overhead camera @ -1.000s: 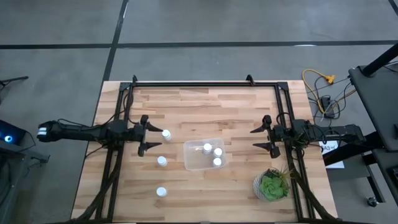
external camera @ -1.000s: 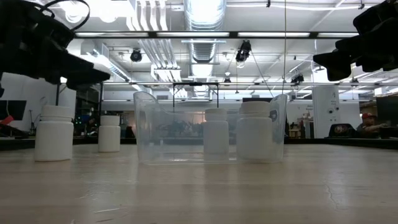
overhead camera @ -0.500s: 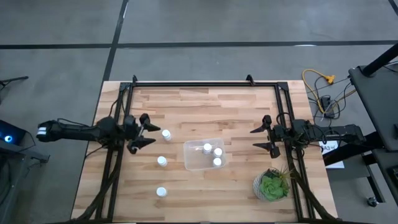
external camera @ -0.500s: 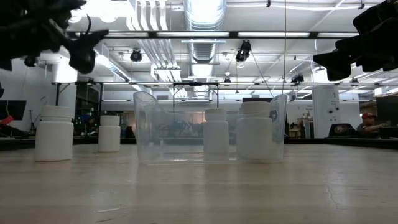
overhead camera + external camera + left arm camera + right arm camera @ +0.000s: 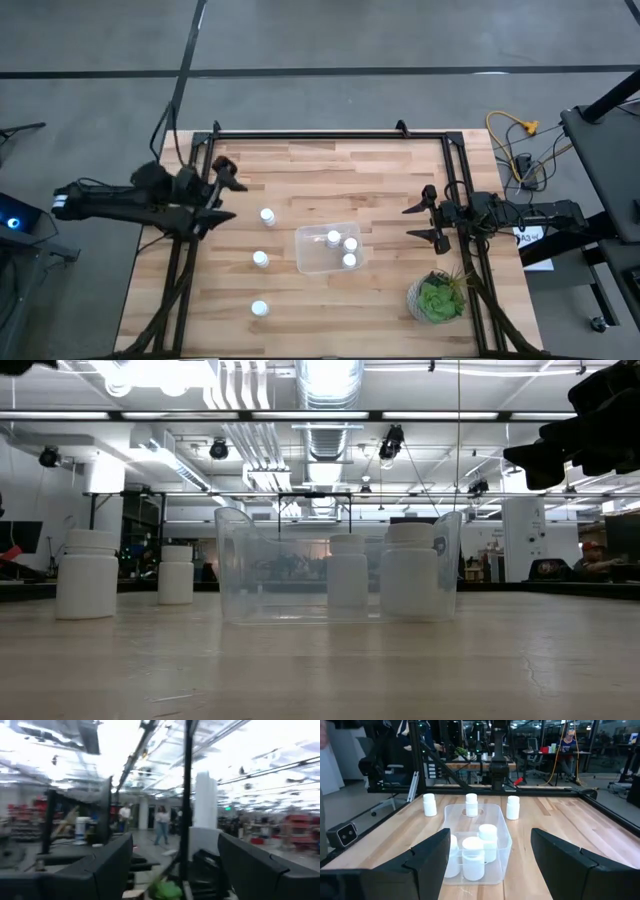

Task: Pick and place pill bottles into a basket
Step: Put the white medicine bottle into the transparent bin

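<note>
Three small white capped pill bottles stood loose on the pale wooden table (image 5: 380,170), well to the left of centre: one nearest my left gripper (image 5: 222,187) at (image 5: 267,216), a second lower down (image 5: 260,259), a third lower again (image 5: 260,308). My left gripper hung raised at the table's left edge, fingers (image 5: 107,865) spread and empty, pointing out into the room rather than at any bottle. Just right of those bottles sat the clear, shallow rectangular plastic basket (image 5: 305,262), holding three more white bottles (image 5: 348,243) upright and close together. Farther right, my right gripper (image 5: 428,213) waited near the right edge, fingers (image 5: 427,855) parted with nothing between them, facing the basket. Beside it stood a round green potted plant (image 5: 436,297). I judged the main risk to be my left approach: these light, narrow bottles would tip or roll if one finger struck first, and dropping another in could topple the crowded three or nudge the light tub.
</note>
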Controlling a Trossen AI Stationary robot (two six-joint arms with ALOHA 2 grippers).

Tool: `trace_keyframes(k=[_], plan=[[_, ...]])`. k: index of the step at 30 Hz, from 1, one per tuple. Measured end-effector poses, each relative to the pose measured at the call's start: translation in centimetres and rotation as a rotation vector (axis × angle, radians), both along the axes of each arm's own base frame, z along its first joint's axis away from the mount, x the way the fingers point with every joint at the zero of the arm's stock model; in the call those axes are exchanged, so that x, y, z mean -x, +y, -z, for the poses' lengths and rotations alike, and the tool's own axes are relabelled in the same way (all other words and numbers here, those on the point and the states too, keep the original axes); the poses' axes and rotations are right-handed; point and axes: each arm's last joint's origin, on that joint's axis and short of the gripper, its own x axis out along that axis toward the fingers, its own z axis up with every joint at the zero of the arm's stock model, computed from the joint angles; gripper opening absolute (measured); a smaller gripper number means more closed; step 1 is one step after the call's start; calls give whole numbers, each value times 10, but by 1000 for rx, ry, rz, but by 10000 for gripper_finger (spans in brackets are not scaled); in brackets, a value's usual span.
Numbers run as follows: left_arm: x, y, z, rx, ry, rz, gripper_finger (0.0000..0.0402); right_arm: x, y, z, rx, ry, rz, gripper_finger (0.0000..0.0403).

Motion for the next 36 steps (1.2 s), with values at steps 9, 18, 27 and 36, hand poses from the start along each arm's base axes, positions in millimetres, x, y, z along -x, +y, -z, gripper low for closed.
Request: trace_keyframes(k=[9,18,27,36], plan=[[-40,2,-41,-220,346,-121,274,0,0,0,-3,0,0,265],[-49,7,-80,-314,717,-241,274,0,0,0,-9,1,0,265],[-58,7,-89,-378,765,-231,274,0,0,0,0,0,0,265],[-76,7,-76,-386,845,-217,274,0,0,0,-2,0,0,265]])
